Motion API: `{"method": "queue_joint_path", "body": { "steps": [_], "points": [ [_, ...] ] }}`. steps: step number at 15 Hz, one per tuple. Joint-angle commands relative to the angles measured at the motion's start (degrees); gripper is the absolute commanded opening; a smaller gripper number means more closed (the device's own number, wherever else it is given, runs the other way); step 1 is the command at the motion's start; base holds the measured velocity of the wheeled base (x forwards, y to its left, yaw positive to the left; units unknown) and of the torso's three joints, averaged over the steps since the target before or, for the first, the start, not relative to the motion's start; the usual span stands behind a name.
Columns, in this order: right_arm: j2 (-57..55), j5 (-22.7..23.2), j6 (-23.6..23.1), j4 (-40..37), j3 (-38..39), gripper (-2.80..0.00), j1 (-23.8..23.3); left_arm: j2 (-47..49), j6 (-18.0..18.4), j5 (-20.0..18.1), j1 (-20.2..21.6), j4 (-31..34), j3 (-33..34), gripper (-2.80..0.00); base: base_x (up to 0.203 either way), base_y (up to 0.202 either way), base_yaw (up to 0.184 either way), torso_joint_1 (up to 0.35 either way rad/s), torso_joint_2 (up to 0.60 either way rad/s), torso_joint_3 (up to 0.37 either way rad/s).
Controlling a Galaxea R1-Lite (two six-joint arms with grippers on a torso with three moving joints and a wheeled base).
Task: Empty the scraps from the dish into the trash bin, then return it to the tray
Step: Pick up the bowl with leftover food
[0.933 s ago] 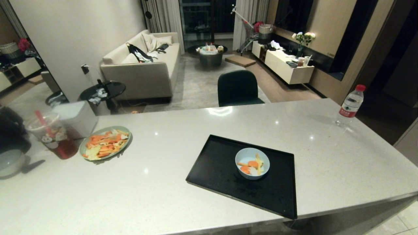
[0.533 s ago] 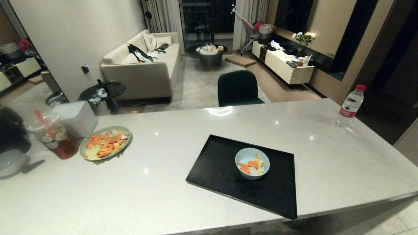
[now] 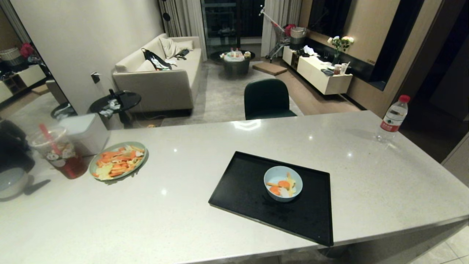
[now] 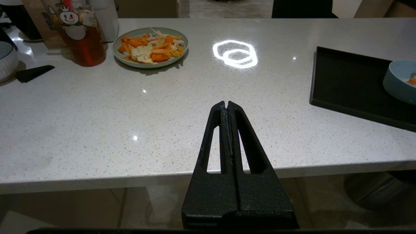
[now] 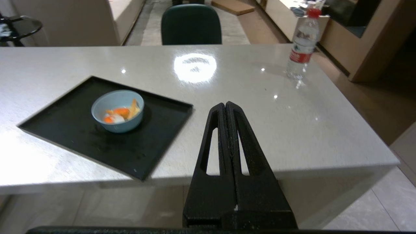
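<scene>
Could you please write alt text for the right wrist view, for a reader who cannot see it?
The shut right gripper hangs at the near edge of a pale stone counter, holding nothing. Ahead of it, a small pale blue dish with a few orange and yellow scraps sits on a black tray. A red-capped water bottle stands at the counter's far side.

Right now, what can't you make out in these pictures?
- Trash bin: only partly in view, below the counter edge in the left wrist view.
- Blue bowl: cut off by the frame edge in the left wrist view; whole in the head view.
- White ribbed bowl: cut off by the head view's left edge.
- Bottle label: too small to read.
- Both grippers: outside the head view.
</scene>
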State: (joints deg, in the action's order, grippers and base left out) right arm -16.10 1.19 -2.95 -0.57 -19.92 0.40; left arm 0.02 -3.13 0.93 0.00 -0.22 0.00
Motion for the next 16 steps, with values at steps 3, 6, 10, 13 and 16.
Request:
{"method": "queue_joint_path", "body": {
  "steps": [3, 6, 10, 13, 16],
  "points": [
    [-26.3, 1.8, 0.6, -0.2, -13.9, -2.80, 0.1, 0.1, 0.0, 0.0, 0.0, 0.0, 0.0, -2.80, 0.000, 0.000, 0.000, 0.000, 0.00, 0.000],
    [-44.5, 2.3, 4.0, -0.5, -21.4, -2.80, 1.9, 0.1, 0.0, 0.0, 0.0, 0.0, 0.0, -2.80, 0.000, 0.000, 0.000, 0.000, 0.00, 0.000],
    [-65.8, 2.4, 20.9, -0.5, -28.5, -2.80, 12.2, 0.1, 0.0, 0.0, 0.0, 0.0, 0.0, -2.80, 0.000, 0.000, 0.000, 0.000, 0.00, 0.000],
    [-79.0, 1.2, 35.6, -2.0, -36.0, -2.80, 23.7, 0.1, 0.0, 0.0, 0.0, 0.0, 0.0, -2.80, 0.000, 0.000, 0.000, 0.000, 0.00, 0.000],
    [-89.1, -0.5, 47.3, -5.3, -48.1, 0.00, 29.9, 0.1, 0.0, 0.0, 0.0, 0.0, 0.0, -2.80, 0.000, 0.000, 0.000, 0.000, 0.00, 0.000]
  ]
}}
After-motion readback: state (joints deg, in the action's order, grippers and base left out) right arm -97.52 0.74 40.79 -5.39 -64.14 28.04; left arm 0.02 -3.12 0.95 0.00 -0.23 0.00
